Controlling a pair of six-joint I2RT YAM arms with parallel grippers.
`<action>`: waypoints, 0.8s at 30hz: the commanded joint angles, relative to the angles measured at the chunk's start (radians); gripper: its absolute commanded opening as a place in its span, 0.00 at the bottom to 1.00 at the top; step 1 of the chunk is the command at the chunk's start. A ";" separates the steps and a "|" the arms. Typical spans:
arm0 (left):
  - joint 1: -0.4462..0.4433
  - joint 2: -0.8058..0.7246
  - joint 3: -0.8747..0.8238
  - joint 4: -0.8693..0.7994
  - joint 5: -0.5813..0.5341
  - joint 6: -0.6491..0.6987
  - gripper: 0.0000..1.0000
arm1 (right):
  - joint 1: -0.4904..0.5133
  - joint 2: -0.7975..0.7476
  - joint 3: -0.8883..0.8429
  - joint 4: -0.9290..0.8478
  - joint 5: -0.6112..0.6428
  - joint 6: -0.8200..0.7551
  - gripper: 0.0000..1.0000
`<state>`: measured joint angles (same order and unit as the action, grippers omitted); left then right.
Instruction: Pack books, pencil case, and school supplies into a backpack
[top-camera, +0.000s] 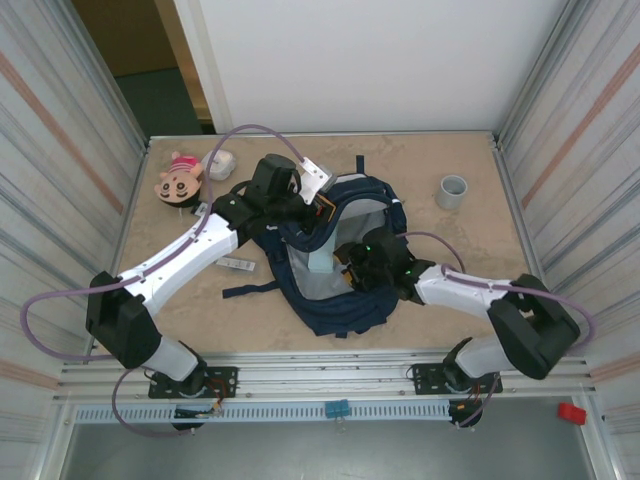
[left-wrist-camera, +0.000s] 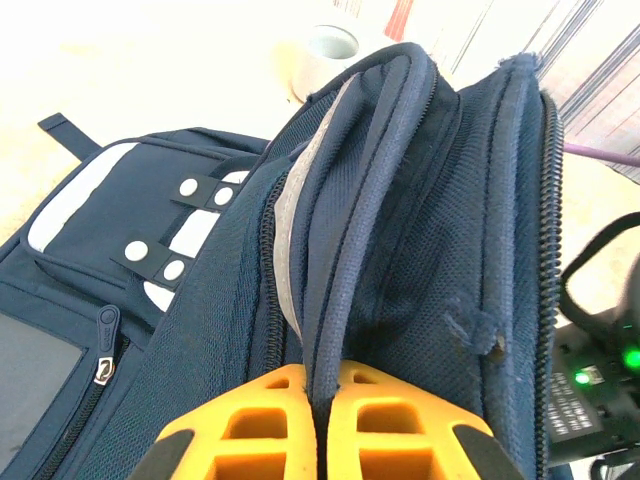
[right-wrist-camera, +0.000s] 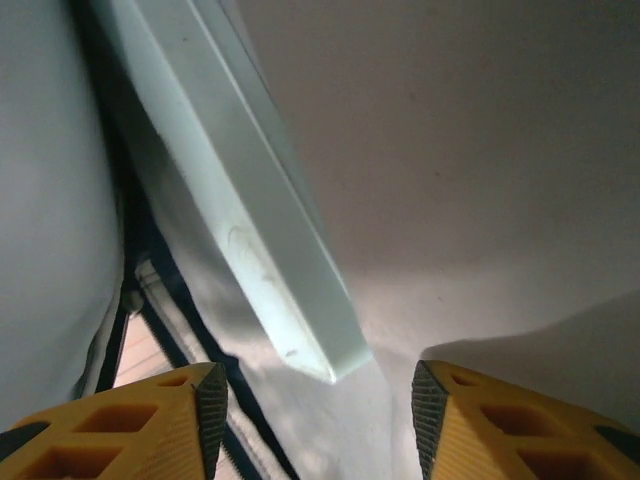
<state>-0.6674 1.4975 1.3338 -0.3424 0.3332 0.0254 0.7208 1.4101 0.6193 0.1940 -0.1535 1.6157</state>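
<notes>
The navy backpack (top-camera: 335, 300) lies open in the middle of the table, grey lining up. My left gripper (top-camera: 312, 207) is at its far rim, shut on a navy edge strap (left-wrist-camera: 345, 290) of the backpack (left-wrist-camera: 430, 230); its orange fingertips meet at the left gripper (left-wrist-camera: 322, 385). My right gripper (top-camera: 347, 262) reaches into the opening and its jaws stand open at the right gripper (right-wrist-camera: 318, 405), nothing between them. A pale blue pad (right-wrist-camera: 260, 190) rests inside on the lining just ahead of the fingers, also seen as the pad (top-camera: 318, 262). One white-and-dark packet (top-camera: 237, 264) lies on the table left of the bag. The books and pencil case are out of view.
A pink doll head (top-camera: 180, 178) and a small white object (top-camera: 220, 163) sit at the far left. A grey cup (top-camera: 452, 191) stands at the far right, seen too as the cup (left-wrist-camera: 328, 45). A loose backpack strap (top-camera: 248, 291) trails left on the table.
</notes>
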 joint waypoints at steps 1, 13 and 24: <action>0.012 -0.072 0.035 0.146 0.032 -0.002 0.00 | 0.007 0.075 0.047 0.094 0.000 0.008 0.51; 0.022 -0.079 0.036 0.138 0.030 0.000 0.00 | 0.009 0.312 0.208 0.234 -0.029 -0.030 0.30; 0.030 -0.102 -0.011 0.133 -0.004 -0.012 0.00 | -0.020 0.391 0.266 0.299 -0.045 -0.072 0.35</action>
<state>-0.6472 1.4807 1.3243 -0.3386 0.3279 0.0246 0.7002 1.8378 0.8871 0.4675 -0.1947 1.5810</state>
